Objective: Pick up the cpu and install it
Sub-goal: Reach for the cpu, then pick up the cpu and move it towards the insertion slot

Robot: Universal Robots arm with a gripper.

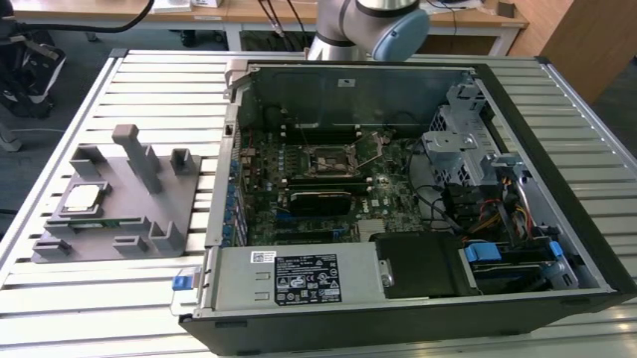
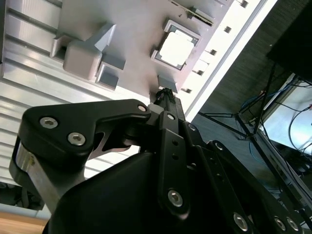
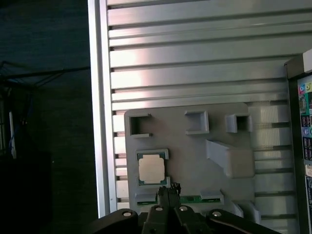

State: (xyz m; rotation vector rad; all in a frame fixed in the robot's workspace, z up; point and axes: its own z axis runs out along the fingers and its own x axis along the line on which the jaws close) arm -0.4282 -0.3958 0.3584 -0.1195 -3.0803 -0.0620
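Observation:
The cpu (image 1: 82, 197) is a small square chip with a shiny silver top, lying flat in a pocket of the grey holder (image 1: 149, 224) on the exterior view's left. Both wrist views look down on the cpu (image 3: 151, 169) (image 2: 175, 48) from above. My gripper (image 3: 168, 189) (image 2: 163, 93) hangs in the air over the holder, its black fingertips pressed together and holding nothing, high above the cpu's pocket. The black motherboard socket (image 1: 329, 159) sits inside the open computer case (image 1: 557, 149), its metal frame raised.
A green memory stick (image 1: 100, 221) (image 3: 190, 199) lies in a slot of the holder beside the cpu. Grey posts (image 1: 134, 153) rise from the holder. The arm's base (image 1: 368, 26) stands behind the case. The slatted metal table (image 1: 149, 82) ends near the holder.

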